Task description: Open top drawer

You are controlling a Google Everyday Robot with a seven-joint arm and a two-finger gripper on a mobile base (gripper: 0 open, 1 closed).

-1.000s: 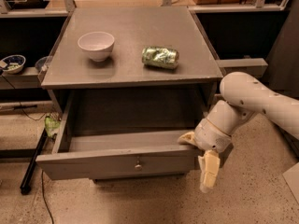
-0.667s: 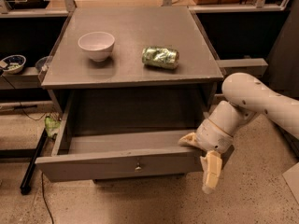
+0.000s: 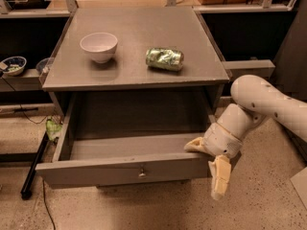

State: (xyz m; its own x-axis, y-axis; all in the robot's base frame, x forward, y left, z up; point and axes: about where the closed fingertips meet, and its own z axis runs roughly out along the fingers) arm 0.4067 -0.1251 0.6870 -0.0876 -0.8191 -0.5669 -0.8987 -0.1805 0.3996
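The top drawer [image 3: 124,169] is a wide grey drawer with a small metal knob [image 3: 141,172] at the centre of its flat front. It stands pulled far out from under the grey cabinet top, and its deep box looks empty. My gripper [image 3: 207,166] is at the drawer's right front corner. One cream finger [image 3: 195,145] rests on the top edge of the front panel. The other finger [image 3: 220,177] hangs down outside the corner. The white arm reaches in from the right.
On the cabinet top [image 3: 134,42] stand a white bowl [image 3: 99,46] at the left and a crushed green can [image 3: 165,59] lying at the right. A dark shelf with a small bowl [image 3: 12,65] is at the left. A black pole [image 3: 33,166] and cables lie on the speckled floor at the left.
The gripper and arm have shifted slightly down and right at the drawer's corner. The drawer is pulled out slightly further than before.
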